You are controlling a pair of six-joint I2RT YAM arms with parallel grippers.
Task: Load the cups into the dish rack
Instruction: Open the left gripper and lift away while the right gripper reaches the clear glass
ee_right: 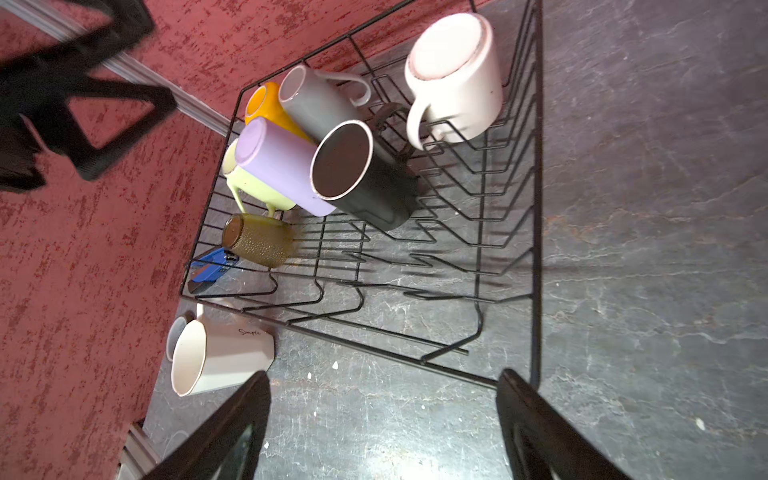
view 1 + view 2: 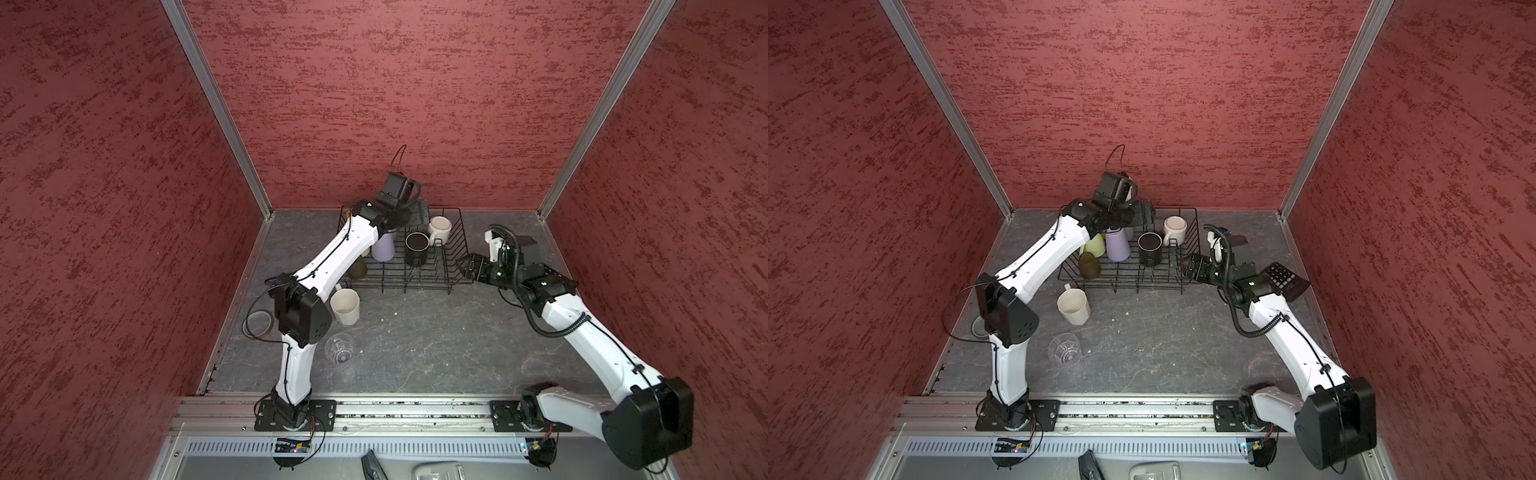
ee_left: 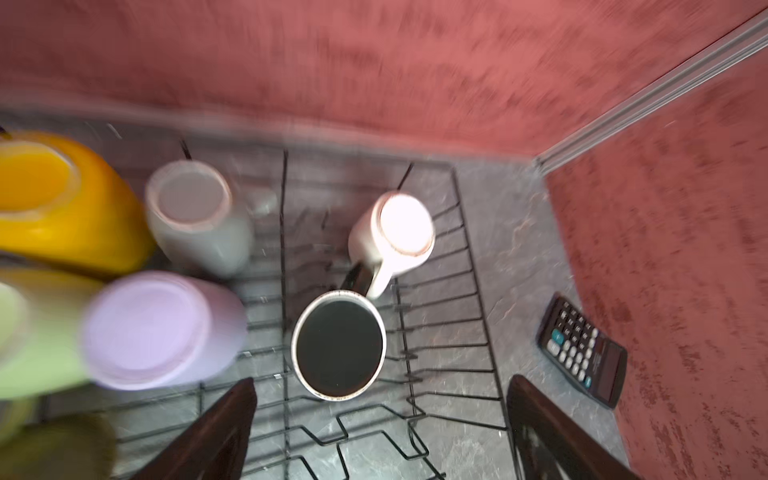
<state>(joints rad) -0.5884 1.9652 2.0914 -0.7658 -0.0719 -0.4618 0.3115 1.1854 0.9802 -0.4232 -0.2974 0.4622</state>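
Your left claw (image 3: 382,386) hangs over the dish rack (image 2: 419,286), jaws spread wide with nothing between them. The black mug (image 3: 338,343) sits right below its fingertips and the lilac tumbler (image 3: 162,328) is close to one side. Your right claw (image 1: 382,374) waits just outside the rack's flared end wall, also wide open and empty.

Seven cups are in the rack and three stand outside it on the table (image 2: 415,340). The white faceted mug (image 2: 345,305) is upright behind the left claw, just past the rack's near rail, with its handle turned toward the rack. The clear glass (image 2: 340,348) is farther back again, toward that arm's base.

The faceted mug looks like your next pick, and the right claw is the one to use. Lift the left claw straight up first so the fingers clear the tumbler and black mug, then draw it off to the left. With the right claw, pinch the mug's wall on the side away from the handle, one finger inside the mouth. Turn it bottom up and set it in the bare stretch of rack just inside the flared end wall. Keep the left claw out of the way.
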